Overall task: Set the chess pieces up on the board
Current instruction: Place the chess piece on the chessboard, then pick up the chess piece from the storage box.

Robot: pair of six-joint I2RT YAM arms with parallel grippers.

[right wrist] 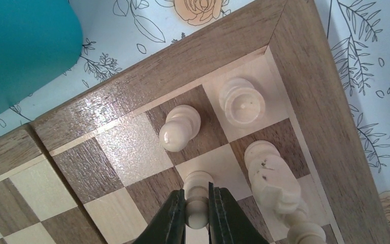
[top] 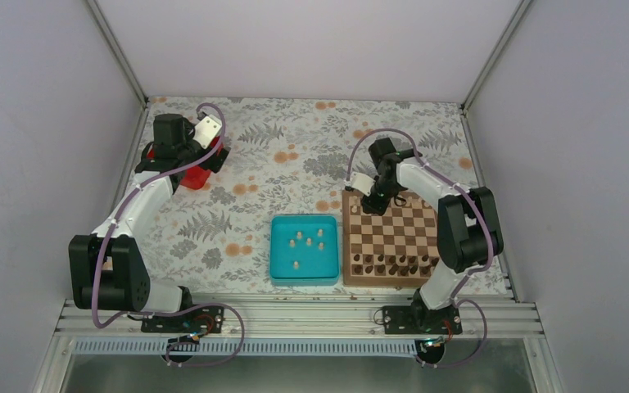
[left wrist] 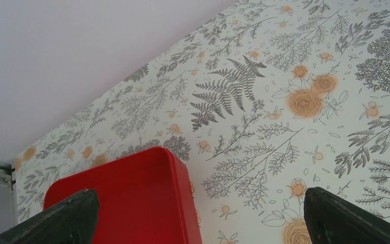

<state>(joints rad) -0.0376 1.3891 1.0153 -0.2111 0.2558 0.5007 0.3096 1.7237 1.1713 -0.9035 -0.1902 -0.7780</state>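
Note:
My right gripper [right wrist: 197,202] is shut on a pale pawn [right wrist: 198,184], whose base rests on a light square of the board [right wrist: 132,147]. Other pale chess pieces stand close by: a pawn [right wrist: 180,127], a rook [right wrist: 241,99] on the corner square and a knight [right wrist: 274,178]. From above, the right gripper [top: 374,206] hangs over the far left corner of the board [top: 397,229]. Several pale pieces [top: 309,240] lie in the teal tray [top: 275,246]. My left gripper [left wrist: 200,195] is open and empty, far off over a red tray [left wrist: 132,203].
Dark chessmen [top: 393,264] fill the board's two near rows. The teal tray [right wrist: 20,46] sits just left of the board. The red tray [top: 196,176] lies at the far left under the left gripper [top: 213,155]. Walls close in the floral table on three sides.

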